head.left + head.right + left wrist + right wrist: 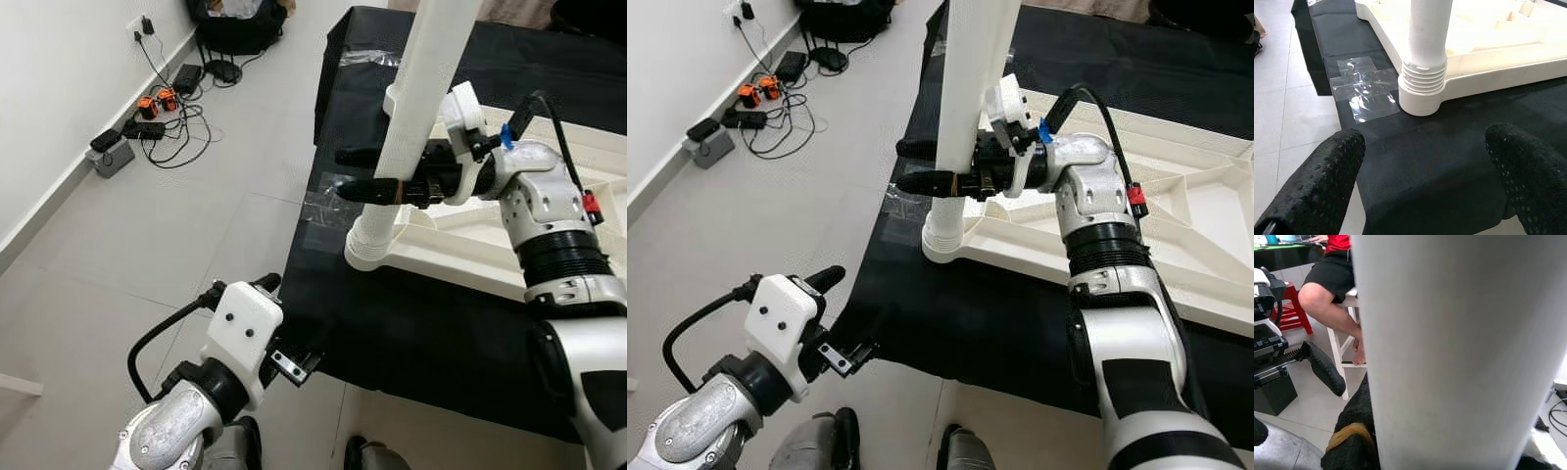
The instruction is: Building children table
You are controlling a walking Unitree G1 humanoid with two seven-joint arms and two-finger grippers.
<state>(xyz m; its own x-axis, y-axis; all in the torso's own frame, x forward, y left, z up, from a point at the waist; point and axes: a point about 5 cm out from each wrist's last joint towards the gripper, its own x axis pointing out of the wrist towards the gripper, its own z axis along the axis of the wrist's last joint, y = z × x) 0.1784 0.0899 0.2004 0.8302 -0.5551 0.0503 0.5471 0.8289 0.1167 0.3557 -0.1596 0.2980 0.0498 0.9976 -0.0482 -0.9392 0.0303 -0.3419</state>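
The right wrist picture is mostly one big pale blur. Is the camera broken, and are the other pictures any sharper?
Not broken: in the right wrist view the white table leg sits so close that it is soft. The left wrist view is sharp on the clear tape, with glare, while its fingertips blur. The eye views are evenly lit.

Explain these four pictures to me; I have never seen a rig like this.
This is a humanoid robot with two silver arms, each ending in a gripper of two black fingers. The two wide pictures come from its head, looking down. The other two come from cameras on its wrists.

A white tabletop lies upside down on a black mat. A white leg stands upright in its corner socket. The right gripper is closed around that leg. The left gripper is open, low by the mat's edge, holding nothing. A seated person shows in the right wrist picture.
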